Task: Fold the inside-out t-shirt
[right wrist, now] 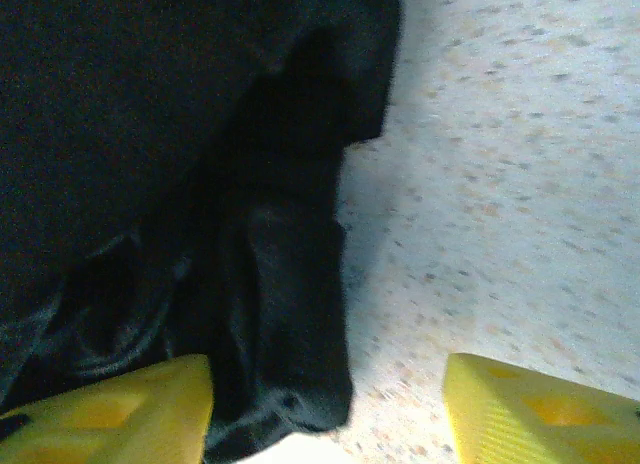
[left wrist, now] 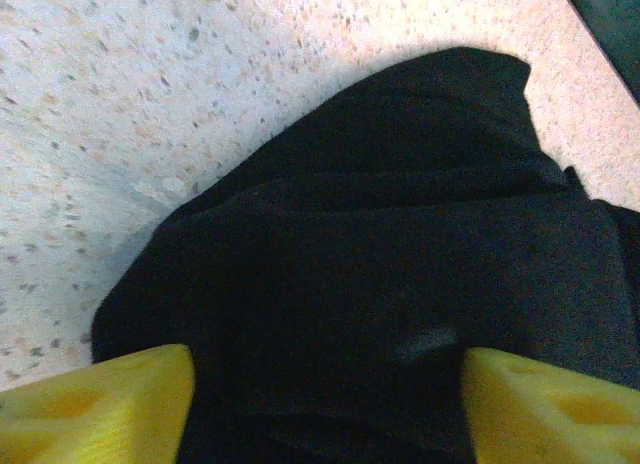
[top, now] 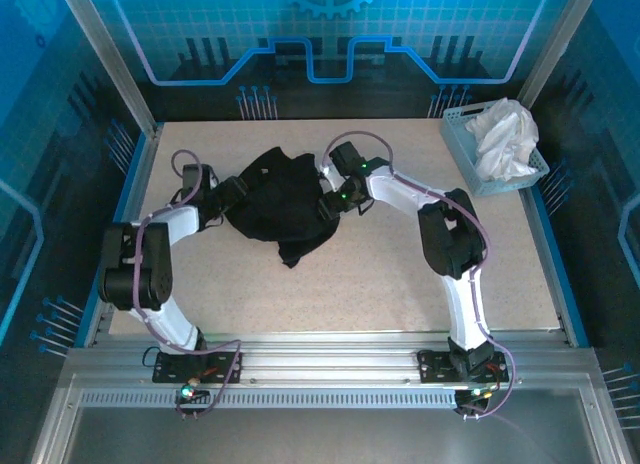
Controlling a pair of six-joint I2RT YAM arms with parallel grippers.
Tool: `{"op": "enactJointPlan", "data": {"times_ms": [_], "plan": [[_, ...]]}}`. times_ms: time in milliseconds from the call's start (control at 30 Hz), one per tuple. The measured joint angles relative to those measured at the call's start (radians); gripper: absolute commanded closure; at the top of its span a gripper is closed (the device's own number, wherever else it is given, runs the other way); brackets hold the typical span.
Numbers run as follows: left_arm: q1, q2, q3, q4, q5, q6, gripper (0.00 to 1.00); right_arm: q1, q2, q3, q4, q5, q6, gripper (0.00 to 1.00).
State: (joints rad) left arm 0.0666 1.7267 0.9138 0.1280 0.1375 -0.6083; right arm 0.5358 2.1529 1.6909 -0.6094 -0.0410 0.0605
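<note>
Your inside-out t-shirt [top: 280, 199] lies crumpled on the bench [top: 400, 284]. The left end effector [top: 228, 194] at its 9 o'clock and the right end effector [top: 328, 206] at 3 o'clock both stand released.

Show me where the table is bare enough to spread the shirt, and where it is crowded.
The widest bare table lies between the left arm and right arm, from the t-shirt to the near rail. Another patch lies right of the right arm, below the basket. It is crowded centre-back, where the left gripper and right gripper flank the t-shirt.
</note>
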Motion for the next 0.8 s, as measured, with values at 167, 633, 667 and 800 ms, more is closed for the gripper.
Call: {"op": "enactJointPlan", "data": {"times_ms": [167, 633, 667, 800], "plan": [[0.0, 0.047, 0.013, 0.013, 0.041, -0.005, 0.68, -0.002, 0.043, 0.064, -0.016, -0.069, 0.016, 0.81], [0.001, -0.256, 0.013, 0.042, 0.142, -0.063, 1.0, -0.094, -0.312, -0.034, 0.013, -0.142, 0.037, 1.0], [0.001, -0.319, 0.013, 0.042, 0.149, -0.072, 1.0, -0.094, -0.383, -0.041, 0.018, -0.134, 0.037, 1.0], [0.001, -0.534, 0.03, 0.032, 0.151, -0.085, 1.0, -0.093, -0.649, -0.042, 0.064, -0.102, 0.033, 1.0]]}}
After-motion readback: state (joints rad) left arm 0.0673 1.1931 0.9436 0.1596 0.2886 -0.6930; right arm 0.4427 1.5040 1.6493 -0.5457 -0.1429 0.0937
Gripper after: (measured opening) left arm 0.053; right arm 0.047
